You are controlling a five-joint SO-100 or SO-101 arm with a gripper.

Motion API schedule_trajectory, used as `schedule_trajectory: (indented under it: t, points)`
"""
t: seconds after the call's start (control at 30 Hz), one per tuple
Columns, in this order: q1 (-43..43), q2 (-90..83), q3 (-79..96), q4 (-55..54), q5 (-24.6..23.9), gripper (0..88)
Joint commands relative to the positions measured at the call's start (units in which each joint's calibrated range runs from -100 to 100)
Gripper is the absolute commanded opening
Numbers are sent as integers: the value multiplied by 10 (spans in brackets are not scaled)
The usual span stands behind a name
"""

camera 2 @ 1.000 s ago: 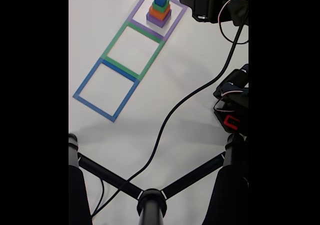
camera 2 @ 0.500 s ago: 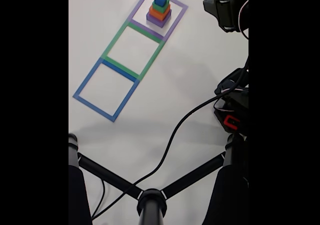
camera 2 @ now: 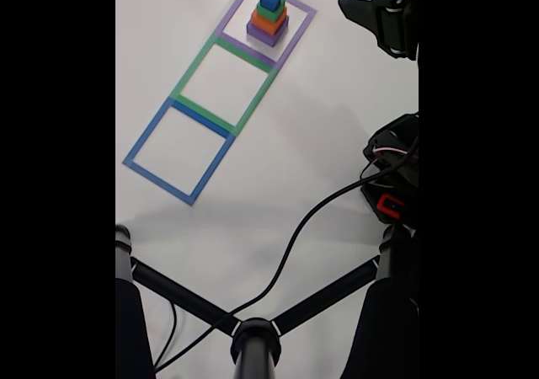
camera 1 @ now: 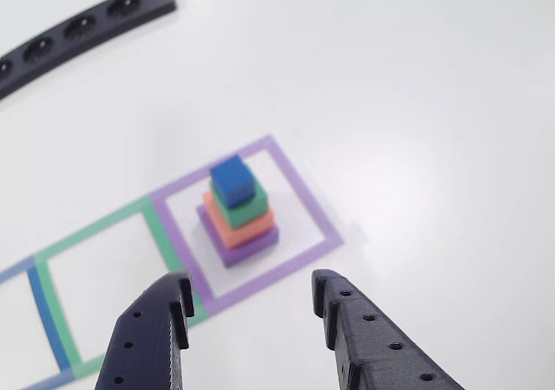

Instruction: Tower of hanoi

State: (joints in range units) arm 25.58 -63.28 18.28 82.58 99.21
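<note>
progress: none yet | tower of hanoi [camera 1: 236, 212] fully stacked in purple outline [camera 1: 303, 195] | green outline [camera 2: 221, 80], blue outline [camera 2: 177, 152] unoccupied | tool [camera 1: 250, 296] spread apart, holding nothing, short of stack

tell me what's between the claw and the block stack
In the other view, the open claw faces the block stack across bare white table, crossed by the near edge of the purple tape outline.

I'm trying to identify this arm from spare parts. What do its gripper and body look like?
The gripper has two matte black printed fingers dotted with small round holes. In the fixed view the arm is black, with a red part and a black cable trailing across the table.
</note>
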Motion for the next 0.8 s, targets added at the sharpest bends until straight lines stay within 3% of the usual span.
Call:
schedule_trajectory:
  t: [0.0, 0.1, 0.33, 0.57, 0.77]
  points:
    - [3, -7, 41, -52, 8, 125]
    - [-3, -17, 112, -112, 8, 124]
    - [-18, -6, 241, -271, 8, 251]
    - [-31, -11, 353, -362, 8, 247]
    - [-30, 8, 513, -595, 8, 244]
